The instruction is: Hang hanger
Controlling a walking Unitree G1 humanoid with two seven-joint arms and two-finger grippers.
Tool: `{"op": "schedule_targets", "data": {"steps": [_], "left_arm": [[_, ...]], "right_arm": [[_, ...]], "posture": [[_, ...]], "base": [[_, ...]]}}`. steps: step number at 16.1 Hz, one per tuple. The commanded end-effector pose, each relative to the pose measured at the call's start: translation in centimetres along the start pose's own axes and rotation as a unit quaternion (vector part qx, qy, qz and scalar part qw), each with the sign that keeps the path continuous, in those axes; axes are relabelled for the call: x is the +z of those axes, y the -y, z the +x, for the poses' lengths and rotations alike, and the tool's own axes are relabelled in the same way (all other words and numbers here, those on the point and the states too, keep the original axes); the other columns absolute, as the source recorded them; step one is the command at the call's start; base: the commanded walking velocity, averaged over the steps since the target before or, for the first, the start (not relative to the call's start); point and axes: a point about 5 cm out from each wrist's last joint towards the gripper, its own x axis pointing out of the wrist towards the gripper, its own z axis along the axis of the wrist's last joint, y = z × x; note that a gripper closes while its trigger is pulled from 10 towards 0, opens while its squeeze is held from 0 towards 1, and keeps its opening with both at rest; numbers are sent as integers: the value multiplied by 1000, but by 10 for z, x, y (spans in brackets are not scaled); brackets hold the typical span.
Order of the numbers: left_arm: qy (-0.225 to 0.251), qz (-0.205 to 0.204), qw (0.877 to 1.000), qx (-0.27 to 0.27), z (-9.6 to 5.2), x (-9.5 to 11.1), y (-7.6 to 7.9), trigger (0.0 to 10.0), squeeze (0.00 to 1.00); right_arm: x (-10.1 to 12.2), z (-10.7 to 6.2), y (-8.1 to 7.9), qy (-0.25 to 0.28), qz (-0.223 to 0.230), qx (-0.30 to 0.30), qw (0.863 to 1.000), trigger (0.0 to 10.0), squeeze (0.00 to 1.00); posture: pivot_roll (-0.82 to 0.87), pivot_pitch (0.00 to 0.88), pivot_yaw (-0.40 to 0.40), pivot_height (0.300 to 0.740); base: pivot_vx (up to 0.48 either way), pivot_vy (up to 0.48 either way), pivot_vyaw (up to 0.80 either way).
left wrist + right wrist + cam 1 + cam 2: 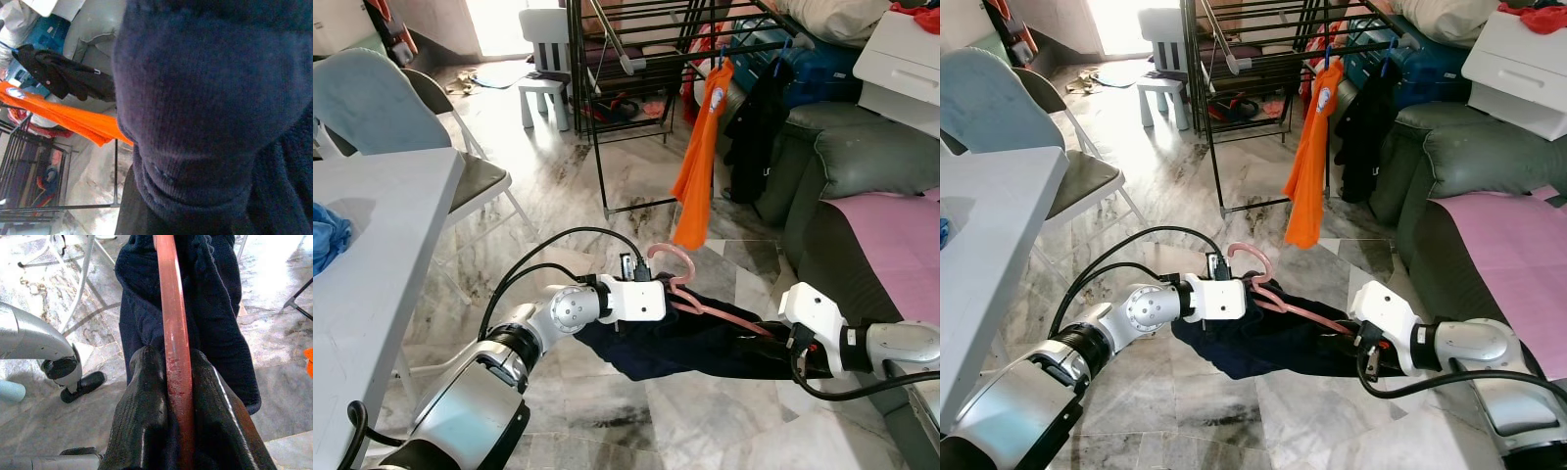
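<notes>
A pink hanger (pixel 663 257) carrying a navy garment (pixel 675 345) is held low over the marble floor between my two arms. My left gripper (pixel 672 293) is at the hook end, just below the curved hook, and navy cloth covers it in the left wrist view. My right gripper (pixel 178 431) is shut on the hanger's far arm, its black fingers (pixel 142 421) pinching the pink bar with cloth bunched around it. The black drying rack (pixel 636 59) stands ahead, beyond the hanger.
An orange shirt (pixel 700 157) and a black garment (pixel 759 127) hang from the rack. A grey-green sofa (pixel 862 166) with a pink blanket (pixel 901 245) is on the right. A white table (pixel 372 245) and a folding chair (pixel 372 98) stand on the left.
</notes>
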Motion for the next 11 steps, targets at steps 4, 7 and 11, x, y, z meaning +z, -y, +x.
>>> {"op": "schedule_targets", "data": {"steps": [4,7,11], "left_arm": [[47,-78,996,9,8,14,-2,10000,1000],[61,-91,994,-15,5,13,4,10000,1000],[48,-67,996,-19,-1,7,2,10000,1000]], "right_arm": [[-2,12,14,-26,-28,-94,995,0,0],[-8,18,8,-27,-19,-108,994,0,0],[-14,25,-2,-19,5,-131,991,0,0]], "posture": [[-65,0,13,740],[-65,0,15,740],[-70,0,22,740]], "base": [[0,0,0],[0,0,0],[0,0,0]]}}
